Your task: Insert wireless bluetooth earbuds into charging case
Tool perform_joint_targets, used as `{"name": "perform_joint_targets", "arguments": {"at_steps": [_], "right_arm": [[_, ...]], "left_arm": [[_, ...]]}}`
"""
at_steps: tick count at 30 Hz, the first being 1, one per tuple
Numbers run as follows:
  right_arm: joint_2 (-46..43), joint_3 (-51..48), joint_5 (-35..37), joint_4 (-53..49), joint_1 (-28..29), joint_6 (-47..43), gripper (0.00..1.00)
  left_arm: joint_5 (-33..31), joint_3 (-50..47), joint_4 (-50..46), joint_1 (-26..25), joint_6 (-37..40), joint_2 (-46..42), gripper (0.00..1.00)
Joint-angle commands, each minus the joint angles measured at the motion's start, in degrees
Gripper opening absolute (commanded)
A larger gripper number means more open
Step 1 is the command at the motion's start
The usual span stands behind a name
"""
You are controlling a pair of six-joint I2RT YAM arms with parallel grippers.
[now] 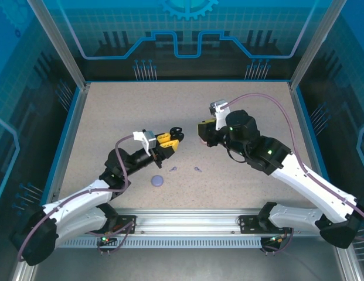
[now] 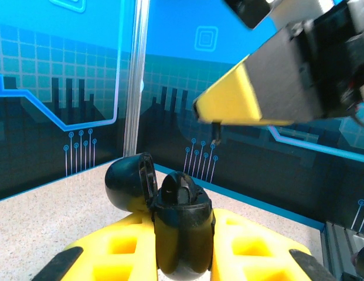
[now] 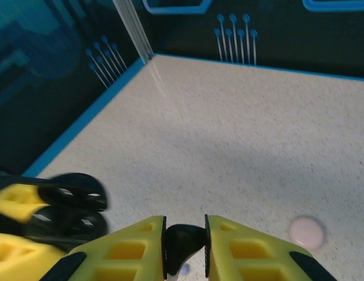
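**Black stemmed earbud** [image 2: 215,133]: clamped between the yellow right fingers [image 3: 140,246], stem hanging down, just above and apart from the case. Not yet seated.

**Black rounded charging case** [image 2: 182,234]: lid hinged open to one side, body gripped between the yellow left fingers [image 2: 123,246]. Whether a bud already sits inside cannot be told.

**Two lavender earbuds** [image 1: 173,169], [image 1: 197,169]: loose on the speckled bench [image 1: 111,117], near the shut lavender disc case [image 1: 157,181]. Not begun.

**Pale pink disc case** [image 3: 308,231]: shut, on the bench.

**Progress:** early, judged; first insertion in hand.

**Left arm:** reaching forward and inward, presenting the case mouth-up.

**Right arm:** elbow bent, wrist angled across toward the left fingers, tips near meeting at bench centre.
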Motion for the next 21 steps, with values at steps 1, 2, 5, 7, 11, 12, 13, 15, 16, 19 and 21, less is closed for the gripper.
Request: {"name": "perform_joint_targets", "arguments": {"at_steps": [1, 2, 5, 7, 11, 12, 13, 15, 16, 19, 21], "right_arm": [[-0.8, 0.7, -0.8, 5.4, 2.4, -2.4, 0.21], [-0.6, 0.8, -0.3, 6.1, 3.4, -3.0, 0.21], [0.2, 0.8, 1.4, 8.2, 5.8, -4.5, 0.21], [1.0, 0.8, 2.5, 9.2, 7.0, -5.0, 0.21], [3.3, 1.4, 3.8, 9.3, 8.1, -5.5, 0.21], [3.9, 1.4, 4.0, 9.3, 8.2, -5.5, 0.21], [4.3, 1.5, 3.9, 9.4, 8.3, -5.4, 0.21], [5.0, 1.5, 4.0, 9.7, 8.4, -5.5, 0.21], [5.2, 1.5, 4.1, 9.7, 8.4, -5.4, 0.21], [5.9, 1.8, 4.1, 9.8, 8.4, -5.4, 0.21], [6.2, 1.7, 4.2, 9.8, 8.4, -5.5, 0.21]], "left_arm": [[1.6, 1.6, 5.2, -0.5, -0.4, 1.4, 0.03], [1.6, 1.7, 5.7, -0.5, -0.6, 1.8, 0.03], [1.7, 1.8, 6.7, -0.4, -1.0, 2.7, 0.03], [1.7, 1.8, 7.3, -0.5, -1.4, 3.1, 0.03], [1.8, 1.8, 7.7, -0.5, -1.7, 3.2, 0.03], [1.7, 1.8, 7.8, -0.5, -1.7, 3.2, 0.03], [1.8, 1.8, 7.8, -0.4, -1.8, 3.2, 0.03], [1.7, 1.8, 7.8, -0.5, -1.7, 3.1, 0.03], [1.7, 1.8, 7.8, -0.5, -1.8, 3.1, 0.03], [1.7, 1.8, 7.9, -0.4, -1.9, 3.1, 0.03], [1.8, 1.8, 7.9, -0.5, -1.9, 3.1, 0.03]]}}
